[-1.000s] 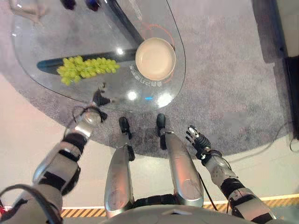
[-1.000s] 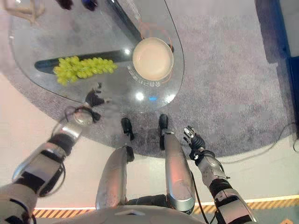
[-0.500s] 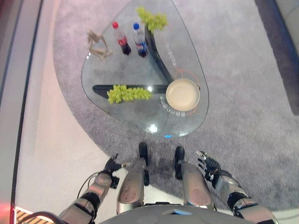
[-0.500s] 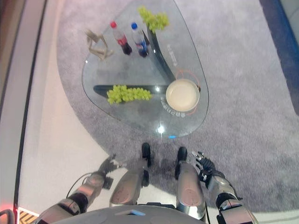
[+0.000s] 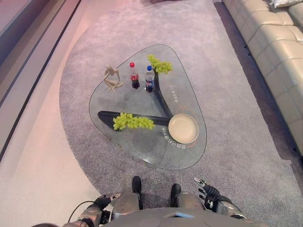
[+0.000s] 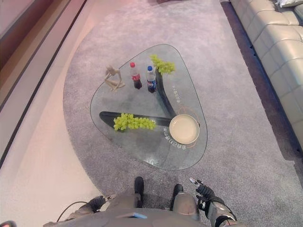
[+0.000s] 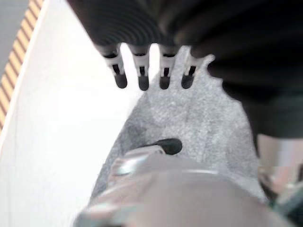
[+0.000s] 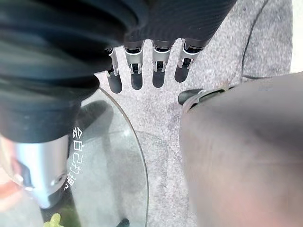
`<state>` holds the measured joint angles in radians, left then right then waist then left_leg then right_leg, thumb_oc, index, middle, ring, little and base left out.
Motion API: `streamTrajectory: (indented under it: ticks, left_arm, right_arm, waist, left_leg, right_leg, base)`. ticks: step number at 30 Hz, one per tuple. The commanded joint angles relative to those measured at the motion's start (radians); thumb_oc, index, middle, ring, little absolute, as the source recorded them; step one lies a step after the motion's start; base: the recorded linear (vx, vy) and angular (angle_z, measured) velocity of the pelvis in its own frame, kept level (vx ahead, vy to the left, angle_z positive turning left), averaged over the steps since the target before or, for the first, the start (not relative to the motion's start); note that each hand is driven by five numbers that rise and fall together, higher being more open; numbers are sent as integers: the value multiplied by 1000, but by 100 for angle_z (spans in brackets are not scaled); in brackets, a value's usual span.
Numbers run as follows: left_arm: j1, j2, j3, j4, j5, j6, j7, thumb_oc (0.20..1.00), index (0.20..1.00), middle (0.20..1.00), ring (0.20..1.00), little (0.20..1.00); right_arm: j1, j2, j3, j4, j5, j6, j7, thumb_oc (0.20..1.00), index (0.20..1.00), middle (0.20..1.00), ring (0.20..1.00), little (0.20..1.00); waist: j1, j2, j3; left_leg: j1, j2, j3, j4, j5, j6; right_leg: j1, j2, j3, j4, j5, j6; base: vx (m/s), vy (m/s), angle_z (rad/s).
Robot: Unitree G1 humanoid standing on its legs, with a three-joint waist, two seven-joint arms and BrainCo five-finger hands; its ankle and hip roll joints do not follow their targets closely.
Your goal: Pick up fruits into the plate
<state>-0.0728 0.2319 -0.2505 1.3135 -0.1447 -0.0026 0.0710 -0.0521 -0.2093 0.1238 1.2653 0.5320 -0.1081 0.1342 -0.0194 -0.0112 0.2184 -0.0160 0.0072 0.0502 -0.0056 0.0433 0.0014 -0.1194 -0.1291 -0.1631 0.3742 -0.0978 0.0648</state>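
On the glass tabletop (image 5: 142, 146), one bunch of grapes (image 5: 133, 122) is lying near the left edge, another (image 5: 160, 65) at the far corner, both outside the empty plate (image 5: 183, 128). Both hands, left (image 5: 103, 202) and right (image 5: 209, 192), are being held low with straight fingers, nothing in them.

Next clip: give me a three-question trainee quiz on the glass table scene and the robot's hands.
1. True or false: the round cream plate on the clear glass table holds grapes.
2. How many bunches of green grapes lie on the table? A) one B) two C) three
3. Fill in: the left hand and the right hand are both ____.

Key: 1 false. 2 B: a near bunch, a far bunch beyond the two plastic bottles. 3 open.
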Motion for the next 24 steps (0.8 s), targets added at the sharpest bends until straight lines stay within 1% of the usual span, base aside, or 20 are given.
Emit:
streamTrajectory:
  ticks: [1,2,3,4,5,7,10,12,13,14,15,16,17,18,19,20,21,22,23,24]
  left_arm:
    - [-1,25,-31,-9,20,-6,-1,1000,1000,1000,1000,1000]
    - [-6,31,-27,-28,-7,-13,4,1000,1000,1000,1000,1000]
    - [-13,35,-31,-38,-27,-15,4,1000,1000,1000,1000,1000]
    - [-22,36,-34,-41,-35,-19,4,1000,1000,1000,1000,1000]
    - [-37,34,-35,-43,-34,-22,0,1000,1000,1000,1000,1000]
    - [-46,32,-32,-43,-18,-19,-1,1000,1000,1000,1000,1000]
    - [-43,30,-34,-37,-15,2,-8,1000,1000,1000,1000,1000]
    - [-24,16,-16,-29,-53,7,3,1000,1000,1000,1000,1000]
    - [-24,16,-16,-29,-53,7,3,1000,1000,1000,1000,1000]
    - [-11,0,2,-24,-81,-7,32,1000,1000,1000,1000,1000]
    - [0,-17,17,-22,-121,-38,94,1000,1000,1000,1000,1000]
    - [5,-23,24,-24,-142,-44,116,1000,1000,1000,1000,1000]
    - [15,-30,41,-26,-167,-56,139,1000,1000,1000,1000,1000]
    - [16,-35,61,-32,-158,-55,156,1000,1000,1000,1000,1000]
    - [16,-35,64,-33,-155,-53,158,1000,1000,1000,1000,1000]
    - [13,-31,67,-36,-144,-47,152,1000,1000,1000,1000,1000]
    - [11,-29,69,-37,-120,-42,142,1000,1000,1000,1000,1000]
    - [7,-29,68,-37,-104,-42,139,1000,1000,1000,1000,1000]
    - [-5,-30,53,-31,-82,-44,138,1000,1000,1000,1000,1000]
    - [-7,-30,49,-29,-83,-45,137,1000,1000,1000,1000,1000]
  right_arm:
    - [6,6,-14,-32,1,-5,-7,1000,1000,1000,1000,1000]
    - [11,3,-11,-36,-24,12,-8,1000,1000,1000,1000,1000]
    - [12,0,-9,-31,-27,22,-10,1000,1000,1000,1000,1000]
    - [14,-3,-11,-18,-25,21,-11,1000,1000,1000,1000,1000]
    - [18,-10,-13,4,-15,20,-6,1000,1000,1000,1000,1000]
    - [18,-17,-17,16,-11,23,-3,1000,1000,1000,1000,1000]
    - [19,-36,-29,20,-25,58,-5,1000,1000,1000,1000,1000]
    - [29,-46,-33,18,-49,74,-8,1000,1000,1000,1000,1000]
    - [29,-46,-33,18,-49,74,-8,1000,1000,1000,1000,1000]
    - [45,-55,-42,11,-73,75,-5,1000,1000,1000,1000,1000]
    - [56,-68,-47,1,-91,73,1,1000,1000,1000,1000,1000]
    - [59,-72,-48,0,-93,70,1,1000,1000,1000,1000,1000]
    - [61,-77,-46,-5,-94,70,1,1000,1000,1000,1000,1000]
    - [56,-77,-44,-13,-86,73,-2,1000,1000,1000,1000,1000]
    - [54,-77,-42,-14,-81,72,-3,1000,1000,1000,1000,1000]
    - [48,-74,-39,-9,-66,65,-1,1000,1000,1000,1000,1000]
    - [38,-65,-37,-5,-51,57,-5,1000,1000,1000,1000,1000]
    - [31,-61,-34,-4,-42,55,-6,1000,1000,1000,1000,1000]
    - [13,-52,-18,8,-18,41,-8,1000,1000,1000,1000,1000]
    - [10,-51,-16,12,-14,37,-8,1000,1000,1000,1000,1000]
  waist:
    - [-9,23,36]
    - [-21,24,32]
    - [-31,21,27]
    - [-41,13,23]
    - [-53,0,18]
    - [-59,0,17]
    - [-70,9,2]
    - [-78,18,-27]
    - [-78,18,-27]
    - [-76,20,-38]
    - [-69,14,-36]
    - [-63,5,-32]
    - [-51,-1,-28]
    - [-27,-11,-20]
    - [-22,-13,-17]
    - [-12,-20,-9]
    - [-7,-23,-1]
    - [-5,-23,2]
    - [10,-14,13]
    - [15,-10,17]
  left_leg:
    - [59,-57,9,51,-185,70]
    - [90,-63,23,36,-192,65]
    - [106,-69,19,28,-196,63]
    - [124,-83,7,21,-203,59]
    - [153,-106,-12,12,-216,53]
    - [174,-114,-20,10,-226,48]
    - [195,-137,-58,57,-263,48]
    - [222,-163,-83,133,-302,29]
    - [222,-163,-83,133,-302,29]
    - [196,-170,-52,256,-257,-12]
    - [111,-161,-2,418,-187,-63]
    - [66,-166,7,494,-174,-81]
    - [-5,-155,18,576,-161,-100]
    - [-77,-111,37,575,-161,-96]
    - [-84,-102,39,567,-164,-93]
    - [-88,-70,45,530,-169,-81]
    - [-66,-11,41,419,-160,-72]
    - [-56,17,37,338,-160,-66]
    - [-42,56,-17,163,-122,-71]
    - [-38,62,-35,127,-104,-77]
  right_leg:
    - [-75,22,71,106,87,55]
    - [-92,38,48,100,89,62]
    - [-92,59,42,62,72,56]
    - [-92,84,39,-3,73,49]
    - [-113,97,9,-96,98,45]
    - [-119,93,-30,-156,117,42]
    - [-108,84,-21,-192,124,23]
    - [-75,87,-13,-217,114,3]
    - [-75,87,-13,-217,114,3]
    - [-17,76,-24,-252,102,-10]
    - [38,60,-26,-274,88,-26]
    - [58,48,-16,-275,79,-30]
    - [81,40,-9,-272,65,-38]
    - [111,28,-8,-272,47,-39]
    - [116,27,-5,-274,44,-39]
    - [127,24,6,-283,40,-38]
    - [138,26,21,-293,33,-33]
    - [138,29,27,-296,31,-28]
    - [138,48,53,-299,23,-19]
    - [141,53,60,-300,20,-19]
  base:
    - [152,208,-1]
    - [172,140,-9]
    - [253,133,-11]
    - [310,22,-1]
    - [317,-23,31]
    - [216,-38,59]
    - [202,-52,43]
    - [183,-36,2]
    - [168,-17,26]
    - [158,-14,34]
    - [190,-17,35]
    - [154,-6,35]
    - [121,6,40]
    - [101,9,40]
    - [71,6,6]
    - [76,39,-18]
    - [83,68,-21]
    - [136,154,2]
    - [109,133,22]
    - [160,194,32]
